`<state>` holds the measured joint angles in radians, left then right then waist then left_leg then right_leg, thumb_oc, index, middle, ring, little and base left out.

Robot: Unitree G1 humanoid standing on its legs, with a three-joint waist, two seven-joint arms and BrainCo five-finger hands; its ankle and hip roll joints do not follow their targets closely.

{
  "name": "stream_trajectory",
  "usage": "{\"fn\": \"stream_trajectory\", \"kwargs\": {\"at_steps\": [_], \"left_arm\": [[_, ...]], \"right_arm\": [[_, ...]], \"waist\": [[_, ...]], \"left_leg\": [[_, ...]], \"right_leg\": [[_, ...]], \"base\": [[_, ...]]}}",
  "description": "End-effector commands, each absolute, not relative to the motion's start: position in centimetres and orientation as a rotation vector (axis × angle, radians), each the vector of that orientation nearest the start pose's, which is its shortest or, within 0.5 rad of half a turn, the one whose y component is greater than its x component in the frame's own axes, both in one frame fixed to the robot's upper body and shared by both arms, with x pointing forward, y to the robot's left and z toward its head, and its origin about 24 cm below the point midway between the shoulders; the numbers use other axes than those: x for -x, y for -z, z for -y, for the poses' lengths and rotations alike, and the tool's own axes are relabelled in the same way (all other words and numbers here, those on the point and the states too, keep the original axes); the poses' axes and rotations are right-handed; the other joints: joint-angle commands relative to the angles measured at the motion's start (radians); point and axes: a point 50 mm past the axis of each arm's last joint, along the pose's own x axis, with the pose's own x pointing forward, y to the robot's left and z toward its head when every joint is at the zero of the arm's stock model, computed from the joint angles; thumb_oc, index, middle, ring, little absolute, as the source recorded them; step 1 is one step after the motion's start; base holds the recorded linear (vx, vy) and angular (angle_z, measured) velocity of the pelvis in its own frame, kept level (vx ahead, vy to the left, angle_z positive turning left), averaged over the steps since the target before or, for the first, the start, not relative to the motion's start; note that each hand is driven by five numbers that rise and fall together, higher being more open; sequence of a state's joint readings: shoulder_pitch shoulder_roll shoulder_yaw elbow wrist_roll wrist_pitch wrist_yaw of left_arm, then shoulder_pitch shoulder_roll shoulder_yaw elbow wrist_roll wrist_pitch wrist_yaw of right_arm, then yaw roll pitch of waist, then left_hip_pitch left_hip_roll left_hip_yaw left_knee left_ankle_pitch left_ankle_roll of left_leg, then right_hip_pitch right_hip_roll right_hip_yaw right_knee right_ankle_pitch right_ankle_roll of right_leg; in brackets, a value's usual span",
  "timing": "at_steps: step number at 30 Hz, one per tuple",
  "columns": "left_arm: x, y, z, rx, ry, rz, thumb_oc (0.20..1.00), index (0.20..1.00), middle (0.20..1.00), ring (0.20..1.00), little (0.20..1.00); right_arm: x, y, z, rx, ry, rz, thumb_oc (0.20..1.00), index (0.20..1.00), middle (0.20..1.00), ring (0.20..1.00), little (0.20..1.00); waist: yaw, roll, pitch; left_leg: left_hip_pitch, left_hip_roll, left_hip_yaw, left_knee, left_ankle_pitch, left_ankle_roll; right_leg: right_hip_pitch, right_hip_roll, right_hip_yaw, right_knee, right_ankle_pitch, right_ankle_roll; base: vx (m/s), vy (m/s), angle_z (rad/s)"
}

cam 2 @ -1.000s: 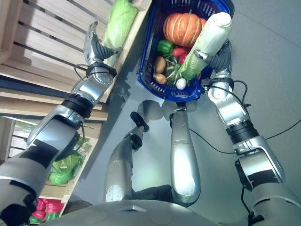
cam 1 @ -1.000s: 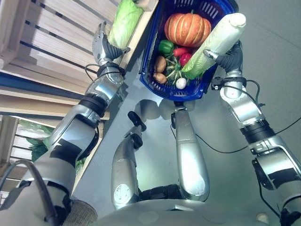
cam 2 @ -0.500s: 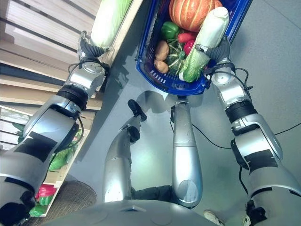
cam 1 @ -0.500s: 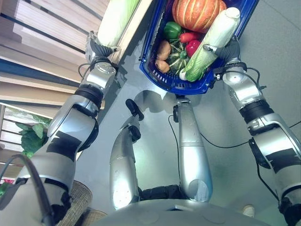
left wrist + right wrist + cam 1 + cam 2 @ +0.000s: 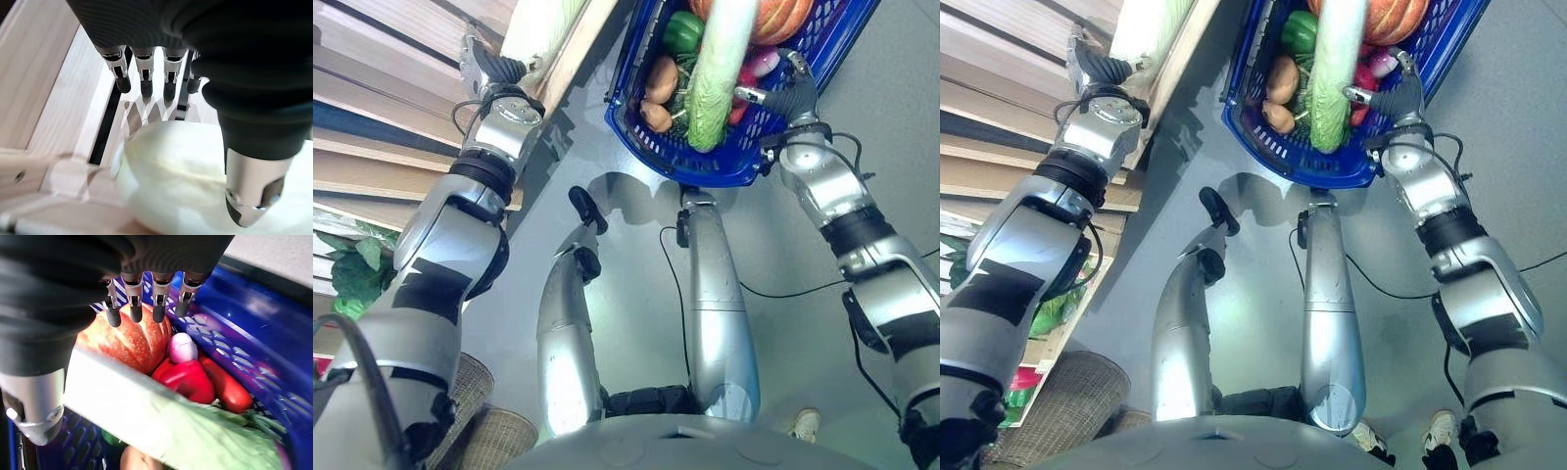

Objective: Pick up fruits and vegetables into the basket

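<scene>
- In the blue basket on the floor, your long cabbage lies across one orange pumpkin, one green pepper, red peppers, a small pale bulb and two brown tubers.
- Your right hand hovers over that cabbage, fingers straight, thumb alongside, gripping nothing.
- On the wooden slatted shelf, your left hand sits over a second pale cabbage, fingers extended and open.
</scene>
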<state>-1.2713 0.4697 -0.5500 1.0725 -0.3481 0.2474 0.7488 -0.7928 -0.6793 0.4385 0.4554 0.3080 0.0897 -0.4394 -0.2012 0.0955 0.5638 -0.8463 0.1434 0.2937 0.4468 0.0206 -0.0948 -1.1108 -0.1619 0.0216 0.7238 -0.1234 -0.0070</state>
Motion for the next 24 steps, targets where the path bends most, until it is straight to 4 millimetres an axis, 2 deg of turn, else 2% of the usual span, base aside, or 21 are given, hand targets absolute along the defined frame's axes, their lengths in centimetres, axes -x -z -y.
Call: {"fn": "stream_trajectory", "kwargs": {"at_steps": [1,5,9,17,22,24], "left_arm": [[-40.5,-24.0,-24.6,-0.606,-0.873,0.109,1.0,1.0,1.0,1.0,1.0],[-40.0,-24.4,-25.7,-0.65,-0.945,0.12,1.0,1.0,1.0,1.0,1.0],[-39.7,-25.0,-26.4,-0.704,-1.0,0.124,1.0,1.0,1.0,1.0,1.0],[-39.6,-26.2,-26.6,-0.736,-1.028,0.154,1.0,1.0,1.0,1.0,1.0],[-40.2,-25.1,-25.9,-0.681,-0.94,0.09,1.0,1.0,1.0,1.0,1.0],[-40.6,-24.0,-25.8,-0.554,-0.859,0.03,1.0,1.0,1.0,1.0,1.0]], "right_arm": [[-35.0,-16.0,21.3,0.541,0.239,0.27,1.0,1.0,1.0,1.0,1.0],[-32.6,-13.5,21.2,0.574,0.193,0.275,1.0,1.0,1.0,1.0,1.0],[-31.2,-11.8,21.7,0.564,0.178,0.25,1.0,1.0,1.0,1.0,1.0],[-30.5,-10.9,21.7,0.534,0.172,0.236,1.0,1.0,1.0,1.0,1.0],[-30.5,-10.2,21.1,0.472,0.139,0.186,1.0,1.0,1.0,1.0,1.0],[-30.5,-9.8,20.7,0.409,0.107,0.16,1.0,1.0,1.0,1.0,1.0]], "waist": [[-0.105,-0.016,-0.044],[-0.151,-0.036,-0.044],[-0.177,-0.047,-0.044],[-0.192,-0.053,-0.044],[-0.197,-0.056,-0.044],[-0.199,-0.057,-0.044]], "left_leg": [[-0.035,0.012,0.008,0.155,-0.156,-0.007],[-0.024,0.019,0.022,0.147,-0.161,-0.013],[-0.007,0.025,0.035,0.139,-0.164,-0.018],[0.017,0.033,0.053,0.122,-0.16,-0.022],[0.022,0.036,0.059,0.12,-0.16,-0.023],[0.022,0.036,0.06,0.117,-0.157,-0.023]], "right_leg": [[0.029,0.075,0.032,-0.014,-0.055,0.049],[0.024,0.086,0.055,-0.017,-0.053,0.052],[0.031,0.092,0.067,-0.028,-0.046,0.056],[0.047,0.094,0.074,-0.053,-0.034,0.058],[0.05,0.095,0.075,-0.062,-0.027,0.057],[0.05,0.097,0.075,-0.067,-0.023,0.056]], "base": [[0.02,0.046,-0.09],[0.02,0.053,-0.1],[0.0,0.011,-0.11],[-0.01,-0.015,-0.09],[0.0,-0.028,-0.06],[0.0,-0.032,-0.04]]}}
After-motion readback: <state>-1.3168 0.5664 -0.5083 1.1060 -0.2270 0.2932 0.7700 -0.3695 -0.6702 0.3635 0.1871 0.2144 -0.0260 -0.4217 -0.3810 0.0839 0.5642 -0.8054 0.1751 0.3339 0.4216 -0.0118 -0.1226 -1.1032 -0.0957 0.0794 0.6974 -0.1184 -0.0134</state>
